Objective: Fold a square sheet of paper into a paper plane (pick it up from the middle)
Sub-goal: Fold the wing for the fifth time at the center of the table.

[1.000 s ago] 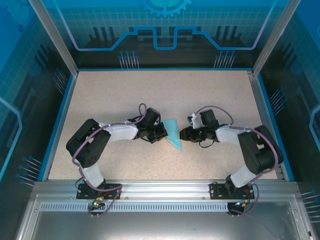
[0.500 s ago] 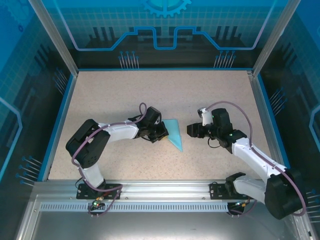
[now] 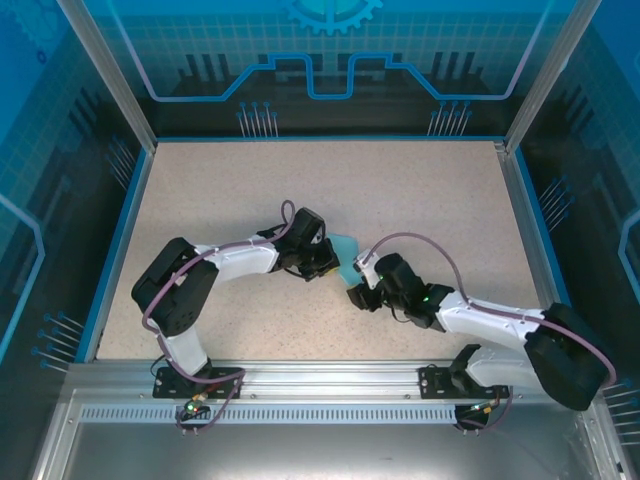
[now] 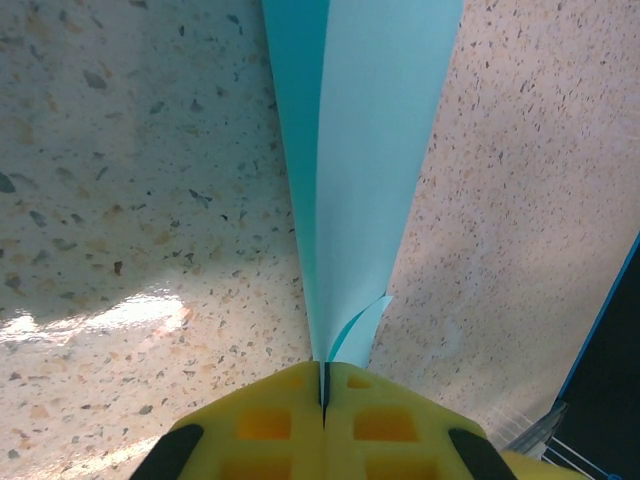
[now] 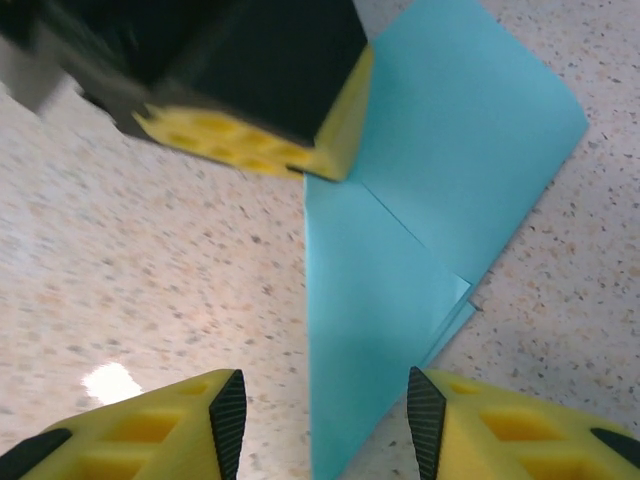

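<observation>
left arm: was bent at elbow, forearm stretched rightward | left tool (image 3: 328,268): jaws were clamped shut on the square sheet of paper (image 4: 370,150) | right arm: was stretched low, leftward | right tool (image 5: 320,410): jaws were held apart

No legible text, labels, brands or numbers. Graphic on the far wall panel (image 3: 330,60) is a gear and circuit traces, no lettering on it.
</observation>
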Robot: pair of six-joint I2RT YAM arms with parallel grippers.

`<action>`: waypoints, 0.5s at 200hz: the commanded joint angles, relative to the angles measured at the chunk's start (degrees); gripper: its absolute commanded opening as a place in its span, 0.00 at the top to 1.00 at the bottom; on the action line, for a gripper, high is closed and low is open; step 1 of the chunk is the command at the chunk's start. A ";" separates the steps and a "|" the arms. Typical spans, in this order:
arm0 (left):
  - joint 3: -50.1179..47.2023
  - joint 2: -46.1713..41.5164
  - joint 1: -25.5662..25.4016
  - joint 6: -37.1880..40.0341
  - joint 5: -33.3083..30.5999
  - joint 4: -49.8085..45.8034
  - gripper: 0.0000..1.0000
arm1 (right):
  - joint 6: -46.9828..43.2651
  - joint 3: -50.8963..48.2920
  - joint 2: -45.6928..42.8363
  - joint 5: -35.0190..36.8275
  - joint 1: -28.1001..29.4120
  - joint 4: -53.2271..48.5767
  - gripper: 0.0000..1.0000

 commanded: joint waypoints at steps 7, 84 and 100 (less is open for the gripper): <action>2.13 0.98 -0.33 2.00 1.77 -3.20 1.00 | -5.78 -1.24 5.23 12.02 5.08 13.87 0.50; 3.80 1.86 -0.28 2.92 1.98 -4.67 1.00 | -11.25 0.16 15.75 18.32 9.40 21.63 0.51; 3.74 1.61 -0.31 3.27 1.60 -5.18 1.00 | -11.67 0.23 18.04 19.19 9.48 23.58 0.54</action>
